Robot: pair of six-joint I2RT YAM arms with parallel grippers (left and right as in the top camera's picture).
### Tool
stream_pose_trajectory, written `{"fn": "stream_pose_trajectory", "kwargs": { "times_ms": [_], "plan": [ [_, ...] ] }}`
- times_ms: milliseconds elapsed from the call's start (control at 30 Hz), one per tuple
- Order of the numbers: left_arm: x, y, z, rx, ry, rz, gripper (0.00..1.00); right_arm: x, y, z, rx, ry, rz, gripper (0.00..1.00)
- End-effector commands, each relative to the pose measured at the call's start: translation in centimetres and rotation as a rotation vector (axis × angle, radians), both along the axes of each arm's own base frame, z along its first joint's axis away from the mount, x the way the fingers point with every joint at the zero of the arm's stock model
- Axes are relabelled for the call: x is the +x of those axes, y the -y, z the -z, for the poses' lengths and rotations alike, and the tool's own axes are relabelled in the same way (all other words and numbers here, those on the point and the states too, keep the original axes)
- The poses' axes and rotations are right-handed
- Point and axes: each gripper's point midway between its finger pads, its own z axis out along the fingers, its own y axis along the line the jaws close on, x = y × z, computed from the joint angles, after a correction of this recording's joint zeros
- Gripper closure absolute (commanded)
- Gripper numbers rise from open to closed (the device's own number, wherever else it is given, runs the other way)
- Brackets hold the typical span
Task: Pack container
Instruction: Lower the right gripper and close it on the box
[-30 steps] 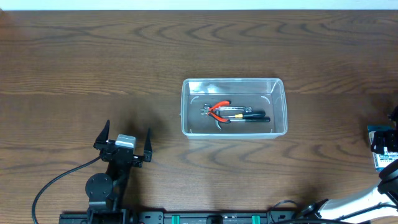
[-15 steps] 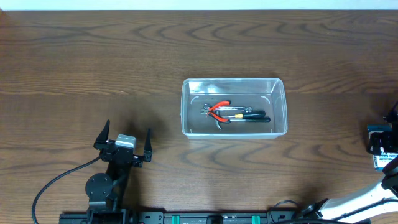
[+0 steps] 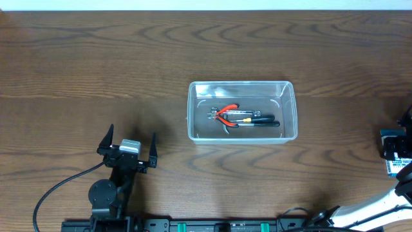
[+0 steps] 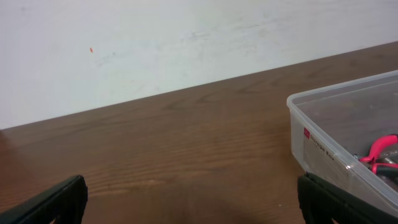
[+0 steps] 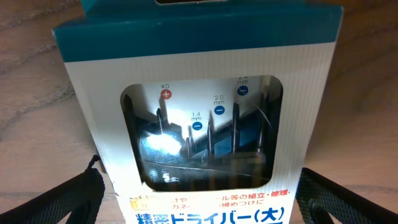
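Brown wood-grain surface (image 3: 77,64) runs across the whole overhead view. At its left the left end effector (image 3: 132,136) sits raised and idle; its fingers are spread wide and the left wrist view shows nothing between them. The container (image 3: 190,111) stands near the middle of the surface, well apart from both arms. Red-handled pliers (image 3: 226,113) and a black-handled tool (image 3: 256,121) with a yellow band lie touching on its floor. In the left wrist view a small sticker (image 4: 318,143) on its near wall carries a red mark and print too small to read. At the far right edge a blue-and-white box (image 3: 394,156) is not yet in the container. The right end effector (image 5: 199,177) has a finger close on each side of that box (image 5: 199,93), but I cannot tell whether they press it or only flank it. The box window shows slender drivers under the marks "#0", "1.4 mm", "2.0 mm" and a cut-off "mm" above the last. Blue Japanese print below reads "精密ドライバー(大)", and the small orange line includes "組立・修理". By my reckoning the packing is partly done: at least three tools are in, while the box remains to be lifted, carried left and set inside.
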Motion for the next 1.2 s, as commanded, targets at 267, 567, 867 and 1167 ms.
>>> {"fn": "stream_pose_trajectory", "kwargs": {
  "times_ms": [267,567,867,1167],
  "plan": [
    [-0.05,-0.03,1.58,-0.005,-0.047,-0.001,0.02,-0.41,-0.25,0.56,0.035,0.005,0.002,0.01],
    [-0.04,-0.04,1.58,-0.005,-0.046,-0.001,0.02,-0.5,-0.18,0.56,0.034,0.005,0.005,0.01],
    [-0.05,-0.03,1.58,-0.005,-0.046,-0.001,0.02,-0.57,-0.07,0.56,0.033,0.006,0.005,0.07],
    [-0.05,-0.03,1.58,-0.005,-0.046,-0.001,0.02,-0.6,-0.12,0.56,0.035,0.005,0.005,0.42]
  ]
}}
